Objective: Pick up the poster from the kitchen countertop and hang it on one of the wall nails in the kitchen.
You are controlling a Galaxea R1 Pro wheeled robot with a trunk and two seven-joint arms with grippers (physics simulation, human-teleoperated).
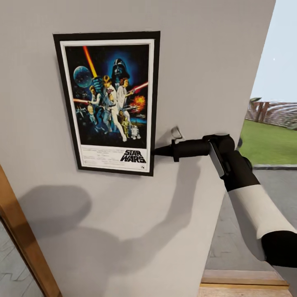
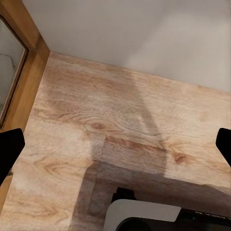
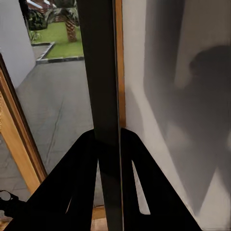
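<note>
The Star Wars poster [image 1: 109, 99] stands upright and just off the grey wall [image 1: 206, 62], tilted very slightly. My right gripper [image 1: 159, 151] is shut on its lower right frame edge, reaching in from the right. In the right wrist view the poster [image 3: 101, 72] shows edge-on as a dark strip, pinched by the right gripper [image 3: 107, 137]. My left gripper [image 2: 115, 147] hangs open over the wooden floor [image 2: 110, 110], holding nothing. No wall nail can be made out. The kitchen countertop is out of view.
A wooden door frame [image 1: 24, 243] runs up the lower left. To the right of the wall an open doorway [image 1: 268, 136] looks out on grey paving and grass. My base [image 2: 144, 216] sits close to the wall's foot.
</note>
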